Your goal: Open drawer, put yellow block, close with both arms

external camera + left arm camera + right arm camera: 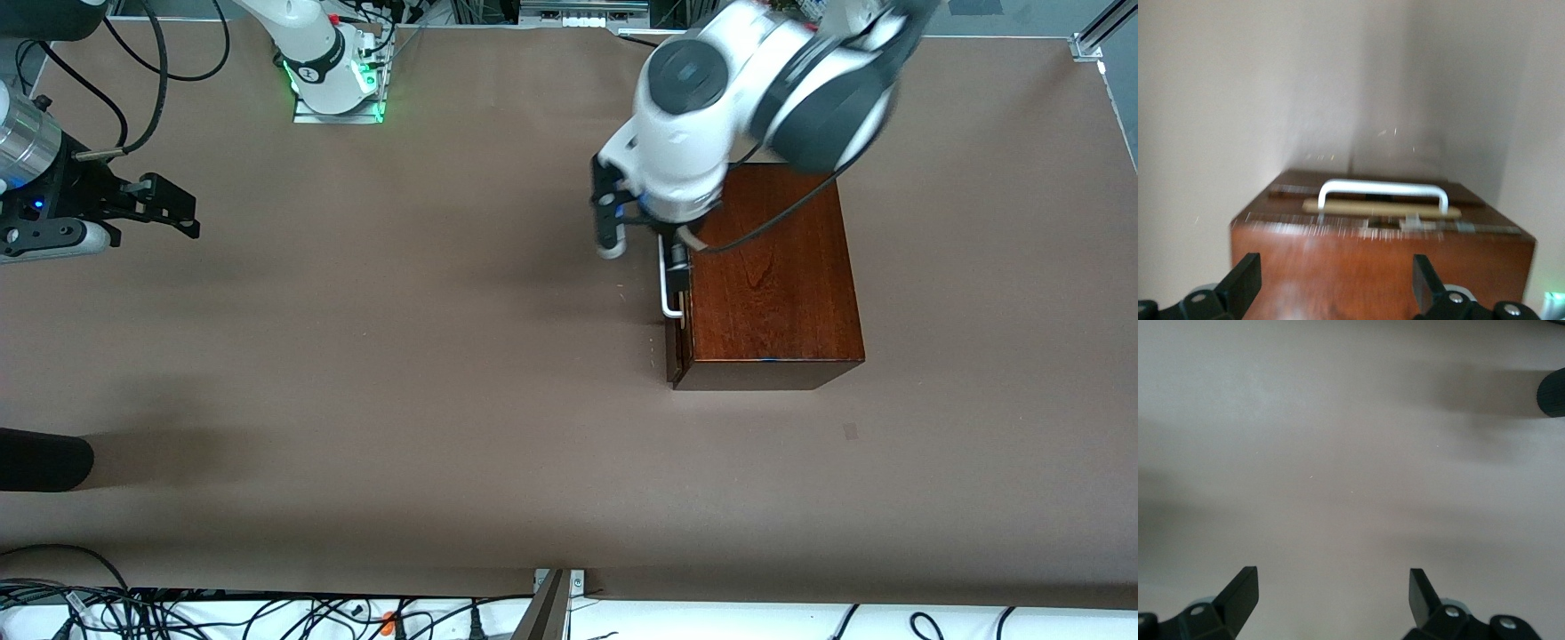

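The dark mahogany box (773, 276) stands toward the left arm's end of the table. Its drawer front (674, 351) with the white bar handle (667, 284) faces the right arm's end. In the left wrist view the handle (1381, 190) shows past the box top (1371, 267), with a thin pale-wood strip under it. My left gripper (660, 242) hangs over the box edge above the handle, open and empty (1336, 280). My right gripper (188, 212) waits open and empty over bare table at the right arm's end (1335, 593). The yellow block is out of view.
A dark rounded object (44, 458) lies at the table edge at the right arm's end, nearer to the front camera than the right gripper; it also shows in the right wrist view (1553, 393). Brown table (400, 356) spreads between the box and the right gripper.
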Robot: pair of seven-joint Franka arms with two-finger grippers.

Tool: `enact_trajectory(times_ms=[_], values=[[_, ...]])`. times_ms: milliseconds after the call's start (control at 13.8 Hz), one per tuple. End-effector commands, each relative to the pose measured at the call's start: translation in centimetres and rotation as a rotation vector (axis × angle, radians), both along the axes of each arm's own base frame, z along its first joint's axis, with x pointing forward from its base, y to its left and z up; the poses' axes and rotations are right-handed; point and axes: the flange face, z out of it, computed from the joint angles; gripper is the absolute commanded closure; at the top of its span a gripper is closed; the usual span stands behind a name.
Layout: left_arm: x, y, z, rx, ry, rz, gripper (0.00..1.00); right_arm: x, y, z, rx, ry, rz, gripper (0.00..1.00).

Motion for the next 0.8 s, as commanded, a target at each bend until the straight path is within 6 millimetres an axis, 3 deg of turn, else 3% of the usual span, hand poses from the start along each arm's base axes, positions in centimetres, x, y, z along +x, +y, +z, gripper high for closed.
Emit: enact_trajectory(times_ms=[0,217,434,579,724], values=[[2.9,5.2,4.0,-0.023,0.011,0.126,0.00,0.2,-0.1,0.5,-0.006,-0.008,-0.010,0.00],[4.7,10.5,6.0,-0.008,0.022,0.256,0.00,0.2,-0.1,0.5,-0.005,-0.008,-0.010,0.00],[5.2,14.6,8.2,0.011,0.033,0.430,0.00,0.2,-0.1,0.5,-0.005,-0.008,-0.010,0.00],[5.6,16.7,8.4,0.036,0.045,0.486,0.00,0.2,-0.2,0.5,-0.005,-0.008,-0.012,0.00],[4.3,20.2,10.9,0.041,-0.007,0.612,0.00,0.2,-0.1,0.5,-0.005,-0.008,-0.010,0.00]])
